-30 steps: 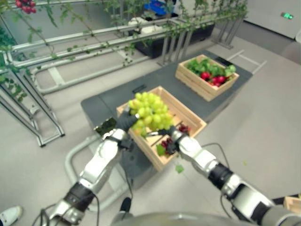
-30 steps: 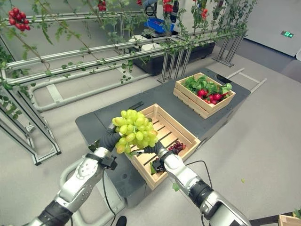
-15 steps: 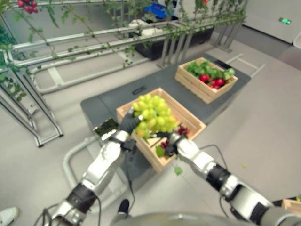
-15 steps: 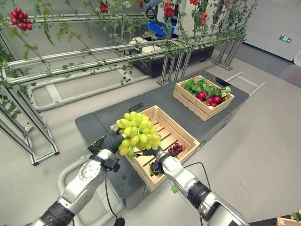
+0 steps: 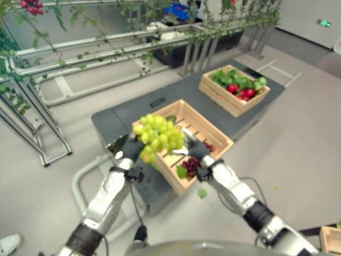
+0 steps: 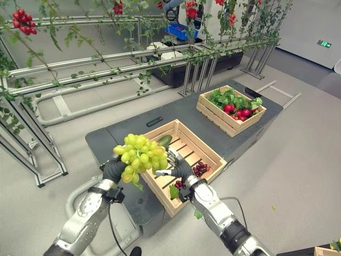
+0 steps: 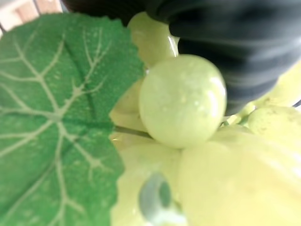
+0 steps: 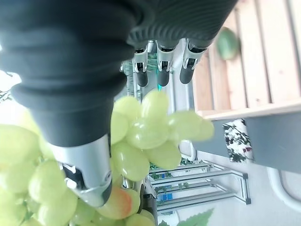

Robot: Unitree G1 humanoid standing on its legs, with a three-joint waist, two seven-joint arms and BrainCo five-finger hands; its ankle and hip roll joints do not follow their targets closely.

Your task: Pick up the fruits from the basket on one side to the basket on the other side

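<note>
Metal trellis racks with trailing vines run across the upper left and top of the frame, and a dark grey platform [image 6: 133, 133] stands at centre carrying two wooden crates. The near crate [image 6: 210, 151] sits at centre with dark red grapes [image 6: 199, 168] in its lower right corner; the far crate [image 6: 213, 113], in the upper right, is filled with leafy greens and red fruit [image 6: 234, 109]. A large bunch of green grapes [image 6: 139, 153] is held in the air over the near crate's left rim. The left hand [image 6: 113, 169] is pressed under and behind the bunch; whether its fingers are curled cannot be told, since in the left wrist view grapes and a green leaf cover them. The right hand [image 6: 178, 168] is set against the bunch's right side, with its fingers straight and spread, open and not yet holding it. The step in hand is judged to be the hand-over from the left hand to the right above the near crate. For a good hand-over, both hands should be kept level and moved together, so that the bunch stays cradled between them. Squeezing should be avoided, as loose grapes are likely to drop off. Clearance above the near crate's rim should be kept throughout, and the bunch should be held by the right hand before the left hand is drawn away.
</note>
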